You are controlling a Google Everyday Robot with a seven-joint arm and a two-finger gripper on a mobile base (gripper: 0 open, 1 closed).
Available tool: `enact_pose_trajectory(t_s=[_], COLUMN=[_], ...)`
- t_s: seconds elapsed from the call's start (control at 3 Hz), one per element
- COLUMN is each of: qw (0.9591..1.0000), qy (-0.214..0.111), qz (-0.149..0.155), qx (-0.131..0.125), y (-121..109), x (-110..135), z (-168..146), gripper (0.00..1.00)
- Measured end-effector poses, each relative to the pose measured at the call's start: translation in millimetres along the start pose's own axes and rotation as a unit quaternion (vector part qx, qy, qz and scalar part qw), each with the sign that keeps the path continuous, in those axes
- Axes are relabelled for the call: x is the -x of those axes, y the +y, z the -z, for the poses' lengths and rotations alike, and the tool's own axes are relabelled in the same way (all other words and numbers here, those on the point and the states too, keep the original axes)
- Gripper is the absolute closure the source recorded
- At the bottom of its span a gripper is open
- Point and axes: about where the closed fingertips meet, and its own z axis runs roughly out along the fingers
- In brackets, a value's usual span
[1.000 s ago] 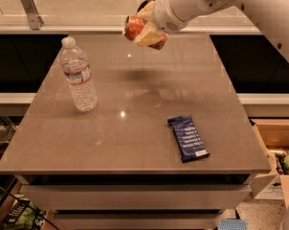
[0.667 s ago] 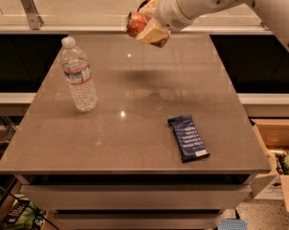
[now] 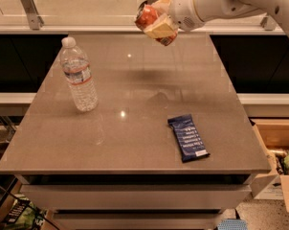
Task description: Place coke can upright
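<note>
Since a second ago the gripper (image 3: pixel 157 27) has drifted slightly up and right. It is clamped around the coke can (image 3: pixel 145 17), held tilted in the air above the table's (image 3: pixel 135 147) far edge. A water bottle (image 3: pixel 79 78) stands left; a blue snack bar (image 3: pixel 188 137) lies right.

I take this for an office break area or test kitchen; my pincer (image 3: pixel 156 24) hangs above the far edge of a grey stone-topped table (image 3: pixel 135 143), clamped on the coke can (image 3: pixel 145 16); plain drawer fronts (image 3: pixel 135 195) sit under the top; a glass panel on metal brackets (image 3: pixel 29 6) runs behind; a cardboard box (image 3: pixel 278 176) of packaged goods stands on the floor at right.
</note>
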Motion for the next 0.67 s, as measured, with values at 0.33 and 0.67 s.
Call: enact_pose_trajectory(t_s=[0.33, 0.67], qw=[0.9985, 0.9947], qy=[-0.017, -0.041], qz=[-0.044, -0.074], qx=[-0.028, -0.059], y=[-12.4, -26.4], x=[-10.4, -19.8], z=[7.9, 12.2], gripper=[1.0, 1.0])
